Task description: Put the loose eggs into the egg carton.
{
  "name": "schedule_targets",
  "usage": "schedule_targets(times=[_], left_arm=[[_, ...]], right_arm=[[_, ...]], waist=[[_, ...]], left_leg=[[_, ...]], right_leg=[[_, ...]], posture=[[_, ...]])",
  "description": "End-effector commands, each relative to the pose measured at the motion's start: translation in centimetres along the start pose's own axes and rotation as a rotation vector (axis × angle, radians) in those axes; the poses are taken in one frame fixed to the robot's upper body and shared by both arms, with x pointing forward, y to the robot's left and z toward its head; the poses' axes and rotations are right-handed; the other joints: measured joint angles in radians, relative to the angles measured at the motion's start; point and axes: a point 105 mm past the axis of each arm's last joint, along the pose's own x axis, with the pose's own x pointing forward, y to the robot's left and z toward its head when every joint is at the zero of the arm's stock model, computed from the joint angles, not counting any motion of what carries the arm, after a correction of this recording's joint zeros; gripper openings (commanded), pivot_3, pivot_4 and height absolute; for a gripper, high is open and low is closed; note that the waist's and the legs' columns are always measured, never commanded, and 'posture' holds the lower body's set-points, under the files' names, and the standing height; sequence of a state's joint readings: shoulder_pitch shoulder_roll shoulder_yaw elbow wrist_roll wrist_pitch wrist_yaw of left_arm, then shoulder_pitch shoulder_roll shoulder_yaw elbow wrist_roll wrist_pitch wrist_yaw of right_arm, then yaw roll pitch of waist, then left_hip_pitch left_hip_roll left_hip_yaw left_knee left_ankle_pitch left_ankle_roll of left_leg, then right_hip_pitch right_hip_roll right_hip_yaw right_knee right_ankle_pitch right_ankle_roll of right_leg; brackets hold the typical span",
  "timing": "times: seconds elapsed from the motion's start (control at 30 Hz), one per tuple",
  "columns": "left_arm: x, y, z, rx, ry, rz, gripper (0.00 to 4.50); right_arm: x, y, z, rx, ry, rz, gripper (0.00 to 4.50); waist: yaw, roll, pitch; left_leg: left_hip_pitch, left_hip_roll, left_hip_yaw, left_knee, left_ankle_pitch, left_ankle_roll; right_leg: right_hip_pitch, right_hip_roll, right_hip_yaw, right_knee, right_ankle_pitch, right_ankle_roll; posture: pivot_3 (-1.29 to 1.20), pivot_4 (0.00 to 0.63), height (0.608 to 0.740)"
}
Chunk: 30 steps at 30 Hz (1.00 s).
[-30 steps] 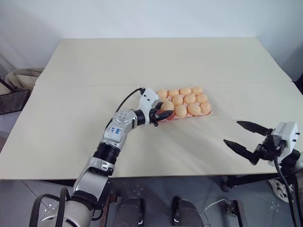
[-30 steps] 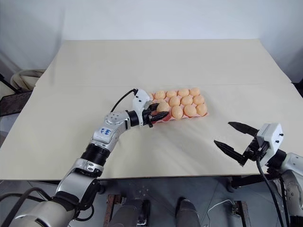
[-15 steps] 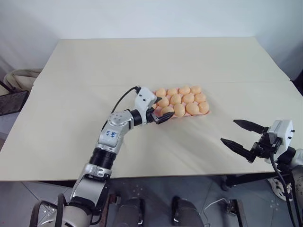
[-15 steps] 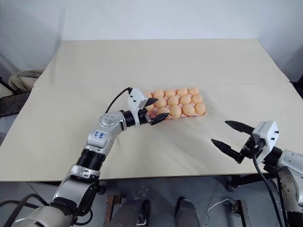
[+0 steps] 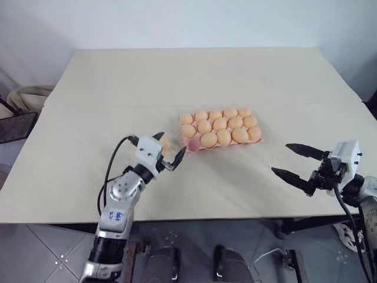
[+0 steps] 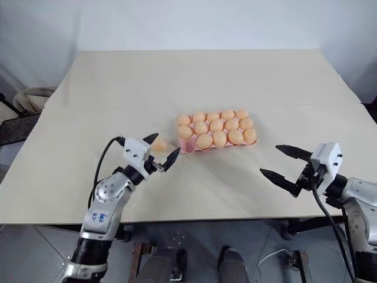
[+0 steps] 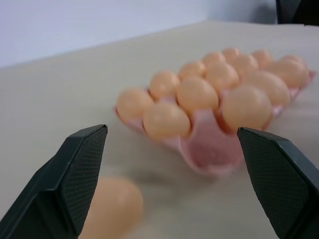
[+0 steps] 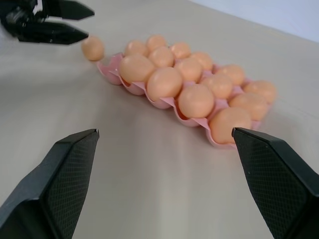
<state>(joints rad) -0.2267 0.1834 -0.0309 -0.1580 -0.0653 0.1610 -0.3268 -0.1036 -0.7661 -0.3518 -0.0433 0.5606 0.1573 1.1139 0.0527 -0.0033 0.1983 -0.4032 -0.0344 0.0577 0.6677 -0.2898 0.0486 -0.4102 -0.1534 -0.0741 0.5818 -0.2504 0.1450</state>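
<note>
Grippers first. Left gripper (image 5: 166,152) has its two black fingers spread wide and holds nothing; it hovers over the table (image 5: 88,118) just off the carton's (image 5: 194,147) left end, pointing toward it. One loose egg (image 6: 158,145) lies on the table between the spread fingers and the carton's left end, near the carton but apart from it. In the left wrist view that egg (image 7: 112,206) sits low beside one finger, touching neither finger as far as I can tell. The same view shows one empty pink cup (image 7: 212,149) at the carton's near corner, with eggs in the cups around it.

Right gripper (image 5: 293,163) also stands wide open and empty. It hangs near the table's front edge, well to the right of the carton and in front of it, fingers pointing toward the carton. The right wrist view looks along the carton's (image 8: 107,69) length, with the loose egg (image 8: 92,48) just beyond its far end and the left gripper (image 8: 52,22) past that.

Carton lies flat near the table's middle, long side running left to right, slightly skewed. Three rows of cups; all hold pale orange eggs except the one empty front-left corner cup.
</note>
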Motion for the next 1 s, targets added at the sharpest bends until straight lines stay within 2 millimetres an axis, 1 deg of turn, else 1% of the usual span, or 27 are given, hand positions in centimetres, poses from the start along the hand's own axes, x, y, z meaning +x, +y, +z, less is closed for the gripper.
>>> schedule_targets(times=[0.03, 0.13, 0.27, 0.4, 0.47, 0.57, 0.63, 0.7, 0.77, 0.87, 0.93, 1.0], left_arm=[[-0.4, 0.4, 1.5, 0.035, -0.056, 0.047, 4.45], [-0.6, 0.4, 1.2, 0.017, -0.051, 0.080, 4.45], [-0.4, 1.3, 1.0, -0.017, -0.048, 0.143, 4.45], [-0.3, 2.0, 0.8, -0.048, -0.033, 0.191, 4.45], [-0.7, 2.2, 0.7, -0.072, -0.016, 0.213, 4.45], [-2.0, 2.6, 0.6, -0.097, 0.010, 0.251, 4.45], [-3.6, 2.5, 0.4, -0.105, 0.025, 0.259, 4.45], [-5.2, 2.0, 0.3, -0.083, 0.027, 0.232, 4.45], [-6.6, 1.5, 0.3, -0.069, 0.009, 0.194, 4.45], [-8.0, 1.1, 1.2, -0.072, -0.074, 0.162, 4.45], [-9.0, 1.3, 0.9, -0.097, -0.087, 0.178, 4.45], [-9.9, 1.3, 0.2, -0.094, -0.066, 0.180, 4.45]], right_arm=[[-0.1, -0.4, 0.7, -0.029, 0.007, 0.013, 4.50], [0.2, -0.5, 0.7, -0.032, 0.011, 0.029, 4.50], [0.3, -0.6, 0.9, -0.033, 0.011, 0.034, 4.50], [0.2, -0.6, 1.0, -0.035, 0.013, 0.034, 4.50], [-0.2, -0.5, 1.2, -0.038, 0.011, 0.031, 4.50], [-0.7, -0.6, 1.2, -0.043, 0.019, 0.016, 4.50], [-1.0, -0.5, 1.2, -0.040, 0.023, 0.013, 4.50], [-1.1, -0.5, 1.1, -0.035, 0.027, 0.014, 4.50], [-1.0, -0.4, 1.0, -0.029, 0.030, 0.021, 4.50], [-0.6, -0.5, 1.0, -0.026, 0.031, 0.035, 4.50], [-0.3, -0.6, 1.0, -0.026, 0.029, 0.044, 4.50], [0.0, -0.8, 1.1, -0.027, 0.026, 0.051, 4.50]], waist=[[0.002, 0.000, 0.000], [-0.001, 0.000, 0.000], [-0.001, 0.000, 0.000], [-0.001, 0.000, 0.000], [-0.001, 0.000, 0.000], [-0.001, 0.000, 0.000], [-0.003, 0.000, 0.000], [-0.006, 0.000, 0.000], [-0.008, 0.000, 0.000], [-0.007, 0.000, 0.000], [-0.007, 0.001, 0.000], [-0.008, 0.001, 0.000]], left_leg=[[0.000, 0.000, 0.000, 0.000, 0.000, 0.000], [0.000, 0.000, 0.000, 0.001, -0.003, 0.005], [0.000, 0.001, 0.000, 0.000, -0.002, 0.003], [0.000, 0.002, 0.001, 0.000, -0.001, 0.001], [0.000, 0.002, 0.002, 0.001, -0.001, 0.002], [0.000, 0.002, 0.002, 0.000, -0.001, 0.001], [0.000, 0.003, 0.002, 0.000, -0.002, 0.000], [0.000, 0.004, 0.004, 0.000, -0.004, 0.000], [0.000, 0.005, 0.005, 0.000, -0.005, 0.000], [0.000, 0.007, 0.006, 0.001, -0.007, 0.002], [0.000, 0.010, 0.006, 0.001, -0.009, 0.005], [0.000, 0.012, 0.007, 0.001, -0.009, 0.005]], right_leg=[[0.000, 0.000, 0.000, 0.000, 0.000, 0.000], [0.000, 0.000, 0.000, 0.000, 0.001, -0.001], [0.000, 0.001, 0.000, 0.000, 0.001, -0.001], [0.000, 0.001, 0.000, 0.000, 0.001, -0.001], [0.000, 0.001, 0.001, 0.000, 0.001, -0.001], [0.000, 0.002, 0.001, 0.001, 0.001, -0.001], [0.000, 0.002, 0.001, 0.001, 0.001, -0.001], [-0.001, 0.002, 0.001, 0.000, 0.001, -0.001], [-0.001, 0.002, 0.000, 0.000, 0.001, -0.001], [-0.001, 0.002, 0.001, -0.006, 0.001, -0.004], [0.000, 0.001, 0.000, -0.009, 0.004, -0.007], [0.000, 0.003, 0.000, -0.010, 0.005, -0.010]], posture=[[0.00, 0.150, 0.740], [0.00, 0.150, 0.740], [0.00, 0.150, 0.740], [0.00, 0.150, 0.740], [0.00, 0.150, 0.740], [0.00, 0.150, 0.740], [0.00, 0.150, 0.740], [0.00, 0.150, 0.740], [0.00, 0.150, 0.740], [0.00, 0.150, 0.740], [0.00, 0.150, 0.740], [0.00, 0.150, 0.740]])
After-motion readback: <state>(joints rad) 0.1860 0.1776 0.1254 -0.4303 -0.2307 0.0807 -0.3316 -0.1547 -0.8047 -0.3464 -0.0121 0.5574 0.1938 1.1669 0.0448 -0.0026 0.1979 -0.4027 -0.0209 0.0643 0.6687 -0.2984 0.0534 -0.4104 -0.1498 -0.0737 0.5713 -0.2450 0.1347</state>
